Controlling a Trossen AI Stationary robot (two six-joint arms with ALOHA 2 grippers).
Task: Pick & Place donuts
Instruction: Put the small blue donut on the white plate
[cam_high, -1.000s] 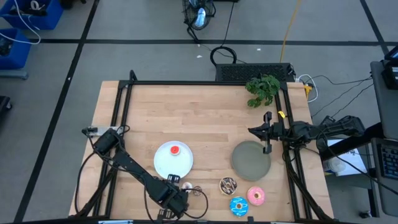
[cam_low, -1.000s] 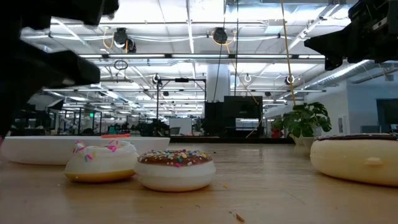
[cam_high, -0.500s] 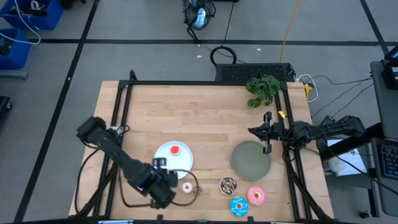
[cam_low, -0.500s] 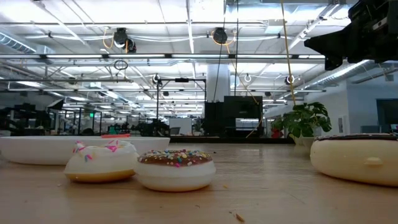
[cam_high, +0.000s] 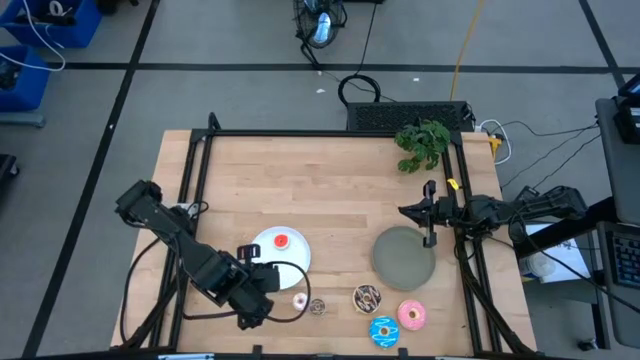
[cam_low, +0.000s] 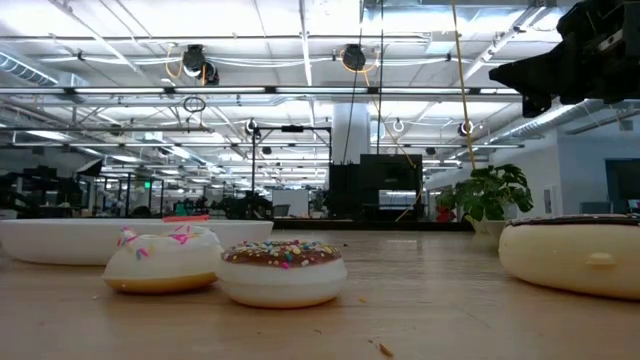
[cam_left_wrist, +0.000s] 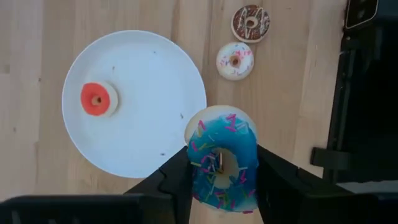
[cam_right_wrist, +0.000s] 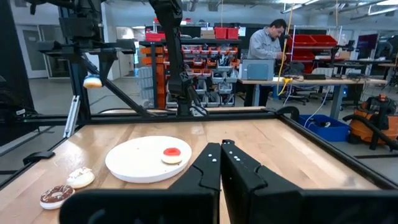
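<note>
The left gripper (cam_left_wrist: 224, 180) has just swung up and away from the bottom edge of the high view, where it was a second ago, and now hangs at the lower-left rim of the round white plate (cam_high: 291, 264). Its two dark fingers are clenched on a small blue-iced toy donut with coloured sprinkles (cam_left_wrist: 219, 157), held above the plate's rim, so the pick looks done and only the placing is left. One small red-iced donut (cam_high: 281, 240) already lies on that plate. A small white-and-pink donut (cam_high: 300, 301) and a tiny brown one (cam_high: 318, 307) wait on the wood just below it, with the chocolate-sprinkled donut (cam_high: 367, 296), the larger blue donut (cam_high: 383, 330) and the pink donut (cam_high: 411, 316) further right. The right gripper (cam_high: 428, 215) waits with fingers pressed together above the round grey plate (cam_high: 404, 255). The plate's centre is open and the two arms are well apart; the table's bottom edge is the only boundary close by.
</note>
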